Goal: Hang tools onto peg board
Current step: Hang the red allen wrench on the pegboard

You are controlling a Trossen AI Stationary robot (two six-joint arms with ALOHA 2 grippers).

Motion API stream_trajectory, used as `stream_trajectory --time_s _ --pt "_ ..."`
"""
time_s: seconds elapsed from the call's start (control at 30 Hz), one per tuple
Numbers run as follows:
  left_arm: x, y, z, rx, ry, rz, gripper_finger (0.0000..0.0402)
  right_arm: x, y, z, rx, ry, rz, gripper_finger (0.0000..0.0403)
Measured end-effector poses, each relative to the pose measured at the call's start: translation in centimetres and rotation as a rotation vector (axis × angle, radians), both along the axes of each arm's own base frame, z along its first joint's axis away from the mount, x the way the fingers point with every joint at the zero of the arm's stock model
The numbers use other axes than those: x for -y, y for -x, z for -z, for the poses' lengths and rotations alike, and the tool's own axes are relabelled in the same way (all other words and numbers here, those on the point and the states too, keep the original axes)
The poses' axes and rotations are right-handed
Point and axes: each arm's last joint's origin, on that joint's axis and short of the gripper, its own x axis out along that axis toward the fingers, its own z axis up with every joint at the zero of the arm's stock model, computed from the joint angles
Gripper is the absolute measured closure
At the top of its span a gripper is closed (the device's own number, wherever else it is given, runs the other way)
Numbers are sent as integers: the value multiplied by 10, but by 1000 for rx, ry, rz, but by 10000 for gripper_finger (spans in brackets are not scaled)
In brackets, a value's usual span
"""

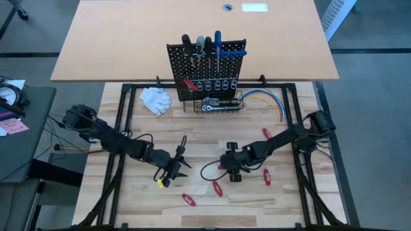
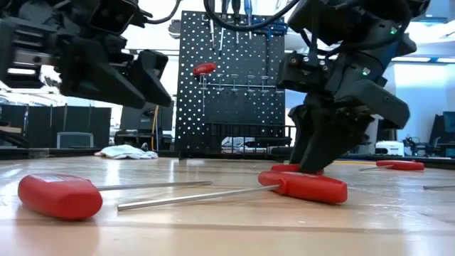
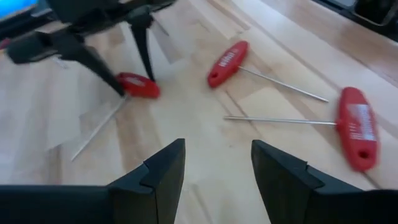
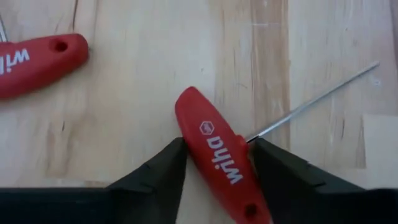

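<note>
peg board (image 1: pixel 207 64): black, perforated in a regular dot grid, with silver rings (image 1: pixel 218 84). t-handle drivers (image 4: pixel 219 151): red handles with white lettering, bare silver shafts. hung screwdrivers (image 1: pixel 218 43): black, grey and blue handles. table (image 1: pixel 205 138): pale wood planks. gloves (image 1: pixel 155 99): white. cable bundle (image 1: pixel 266 99): blue, yellow and white strands.

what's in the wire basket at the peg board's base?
A chrome ratchet wrench lies in the wire basket at the peg board base. Anything beneath the wrench is hidden.

Red-handled tools (image 1: pixel 216 188) lie before upright peg board (image 1: pixel 207 70).
</note>
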Motion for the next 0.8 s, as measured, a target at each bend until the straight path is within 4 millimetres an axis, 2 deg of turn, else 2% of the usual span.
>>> stream_trajectory --time_s 0.23,0.33,0.4,0.53,0.63,0.8 --pt "-11 -5 -3 45 -36 -23 224 5 -9 1 73 -16 -5 320" --pt "-14 -5 -2 44 -101 -89 224 6 -17 -4 173 -20 -14 320" --pt "-16 -6 -2 53 -156 -154 224 7 -25 -15 295 -38 -22 320" --pt "-11 -4 -5 102 -257 -220 224 11 -41 -40 545 -203 -141 320" --pt "0 -1 -9 161 -344 -238 224 17 -46 -47 618 -325 -214 320" --pt "16 3 -20 274 -438 -228 224 26 -49 -55 680 -403 -255 320"
